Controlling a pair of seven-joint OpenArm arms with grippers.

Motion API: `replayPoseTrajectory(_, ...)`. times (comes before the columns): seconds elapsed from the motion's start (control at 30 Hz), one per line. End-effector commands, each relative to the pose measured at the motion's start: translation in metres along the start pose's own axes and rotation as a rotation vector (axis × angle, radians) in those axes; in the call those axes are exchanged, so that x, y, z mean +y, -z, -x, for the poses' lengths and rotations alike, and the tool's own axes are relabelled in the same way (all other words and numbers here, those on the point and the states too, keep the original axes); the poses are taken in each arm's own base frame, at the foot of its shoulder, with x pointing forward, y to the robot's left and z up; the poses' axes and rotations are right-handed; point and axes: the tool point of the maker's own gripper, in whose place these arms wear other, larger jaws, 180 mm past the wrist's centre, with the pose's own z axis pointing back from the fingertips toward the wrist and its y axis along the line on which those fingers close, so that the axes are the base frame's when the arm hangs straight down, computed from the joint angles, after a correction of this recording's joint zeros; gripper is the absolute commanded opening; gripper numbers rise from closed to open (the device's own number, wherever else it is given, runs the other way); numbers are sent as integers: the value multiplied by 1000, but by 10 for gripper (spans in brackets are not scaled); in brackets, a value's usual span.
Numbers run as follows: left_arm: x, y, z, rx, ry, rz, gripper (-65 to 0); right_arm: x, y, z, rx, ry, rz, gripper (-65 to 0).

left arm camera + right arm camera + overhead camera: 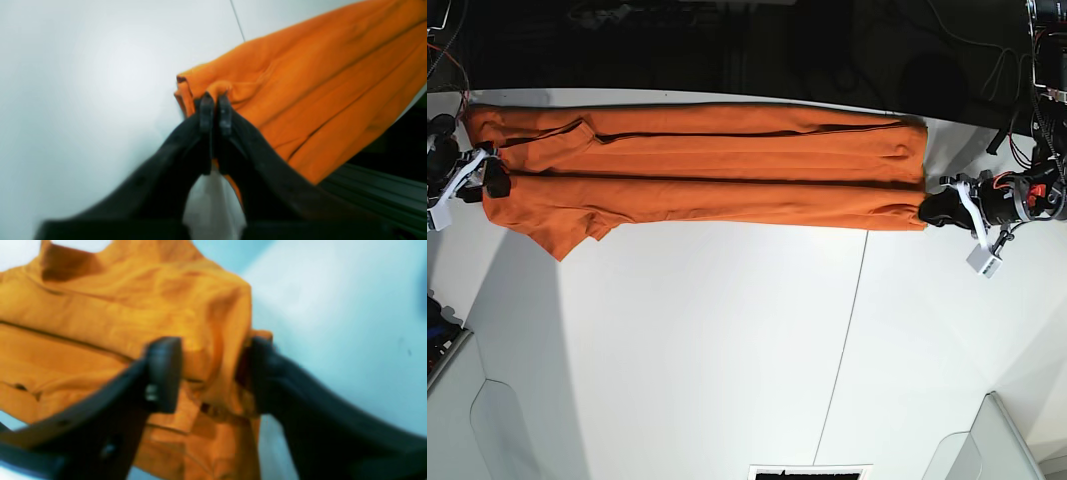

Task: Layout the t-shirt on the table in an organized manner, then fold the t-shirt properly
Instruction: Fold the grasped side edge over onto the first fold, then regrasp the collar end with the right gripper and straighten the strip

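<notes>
Two grippers sit at opposite ends of the t-shirt [707, 170], which lies stretched into a long, narrow band along the far edge of the table [727, 340]. Nearest in the base view is bare white tabletop, crossed by a thin dark seam [842, 350]. Farther back, the left gripper [216, 100] meets the shirt's end on that view's right; its wrist camera shows the two black fingertips nearly together, with a small fold of orange cloth at their tips, though blur hides whether they actually pinch it. At the other end, the right gripper [213, 373] has its jaws spread wide, a bunched hump of fabric lying between them and brushing the right finger. A sleeve [562, 235] juts toward the camera near that end.
</notes>
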Motion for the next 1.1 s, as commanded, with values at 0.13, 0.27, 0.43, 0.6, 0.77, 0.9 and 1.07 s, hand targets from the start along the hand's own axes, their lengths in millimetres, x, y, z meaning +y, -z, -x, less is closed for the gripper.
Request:
replayPoseTrajectory(0.13, 2, -10, -18, -49, 26, -2, -537, -20, -20, -55, -184, 29, 40, -309)
replayPoseTrajectory(0.27, 2, -10, -18, -49, 26, -2, -537, -19, -21, -82, -241, 16, 39, -309)
replayPoseTrajectory(0.43, 2, -10, -19, -51, 27, -3, -537, -6, 9, -96, -238, -7, 22, -309)
replayPoseTrajectory(0.6, 2, -10, -18, -48, 26, -2, -537, 12, 64, -88, -127, -44, -6, -309)
replayPoseTrajectory(0.77, 2, -10, -19, -50, 26, -2, -537, 39, 93, -62, 27, -109, -73, -310)
replayPoseTrajectory(0.9, 2, -10, -19, -49, 26, -2, -537, 54, 95, -57, 61, -116, -116, -400)
replayPoseTrajectory(1.07, 2, -10, -19, -50, 26, -2, -537, 64, 90, -64, 51, -161, -145, -650)
